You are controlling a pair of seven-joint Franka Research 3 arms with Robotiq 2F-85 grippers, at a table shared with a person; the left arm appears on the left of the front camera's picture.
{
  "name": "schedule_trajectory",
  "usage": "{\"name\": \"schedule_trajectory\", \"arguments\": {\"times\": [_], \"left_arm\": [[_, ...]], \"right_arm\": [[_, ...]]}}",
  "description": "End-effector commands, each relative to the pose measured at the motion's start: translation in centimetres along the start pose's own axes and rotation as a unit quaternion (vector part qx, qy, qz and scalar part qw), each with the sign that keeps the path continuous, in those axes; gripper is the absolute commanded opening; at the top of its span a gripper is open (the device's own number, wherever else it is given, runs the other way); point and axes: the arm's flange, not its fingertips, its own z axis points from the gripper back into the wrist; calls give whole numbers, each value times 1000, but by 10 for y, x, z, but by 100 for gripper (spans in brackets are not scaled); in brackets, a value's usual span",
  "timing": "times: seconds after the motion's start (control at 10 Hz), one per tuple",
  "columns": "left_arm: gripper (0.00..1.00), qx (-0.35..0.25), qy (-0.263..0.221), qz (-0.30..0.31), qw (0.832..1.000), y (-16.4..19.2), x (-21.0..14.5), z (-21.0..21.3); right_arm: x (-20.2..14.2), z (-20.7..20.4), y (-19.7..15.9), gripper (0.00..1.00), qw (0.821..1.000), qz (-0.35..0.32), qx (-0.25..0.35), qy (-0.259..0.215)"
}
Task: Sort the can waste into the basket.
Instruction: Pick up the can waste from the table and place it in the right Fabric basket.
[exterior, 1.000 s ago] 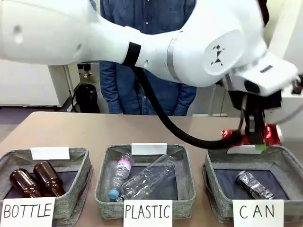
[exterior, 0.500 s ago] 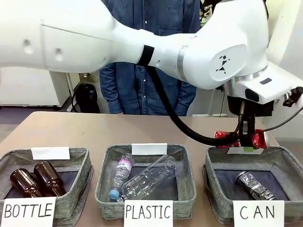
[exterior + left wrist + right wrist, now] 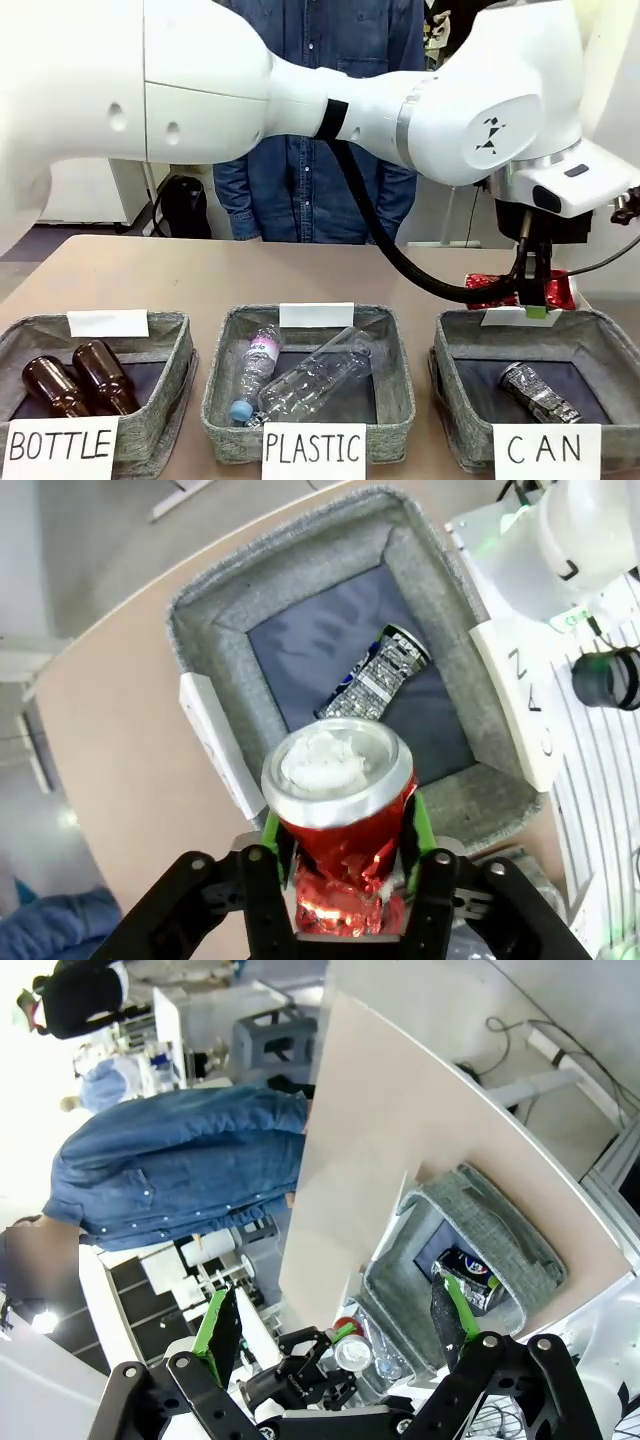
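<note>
- We see the red can (image 3: 338, 810) sitting between the green pads (image 3: 417, 825) of the left gripper (image 3: 340, 842), lid end pointing away from the wrist; whether the jaws press it or have just let go, we cannot tell.
- We judge the drop turns on this: the can hangs over the far rim of the CAN basket (image 3: 195, 630), just short of its dark floor, so a small shift inward would clear the white tag (image 3: 215, 742).
- The silver patterned can (image 3: 375, 672) lies on that floor, on its side and aslant, leaving bare room beside it.
- From the front, the left arm reaches across to the basket (image 3: 600, 335), the red can (image 3: 555, 292) at its back rim.
- The right gripper (image 3: 335, 1332) stands wide open, empty, well apart.
</note>
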Motion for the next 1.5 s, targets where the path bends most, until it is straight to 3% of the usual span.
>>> {"name": "schedule_trajectory", "arguments": {"times": [0.0, 0.6, 0.7, 0.8, 0.9, 1.0, 1.1, 1.2, 1.4], "left_arm": [[100, 7, 8, -17, 1000, 3, 4, 5], [100, 10, 6, -20, 1000, -7, -2, 13], [100, 4, -3, -23, 1000, -16, -12, 24], [100, -11, 4, 12, 1000, -30, -36, 43], [100, -14, 12, 81, 997, -47, -66, 65], [100, -28, -2, 180, 983, -64, -103, 89], [100, -64, -19, 282, 957, -84, -145, 109], [100, -89, -30, 384, 918, -117, -194, 128], [100, -118, -110, 513, 843, -179, -269, 153]], "right_arm": [[0, 3, -3, 100, 1000, 10, 0, 2], [0, 0, 0, 100, 1000, 0, 0, 0], [-5, -3, 0, 100, 1000, 8, -2, 25], [-18, -14, 4, 100, 999, 14, 7, 43], [-38, -32, 9, 100, 995, 39, 17, 92], [-59, -58, 17, 100, 992, 64, -2, 111], [-81, -84, 26, 100, 987, 80, -21, 135], [-109, -110, 35, 100, 980, 100, -27, 171], [-165, -150, 51, 100, 954, 153, 2, 256]]}}
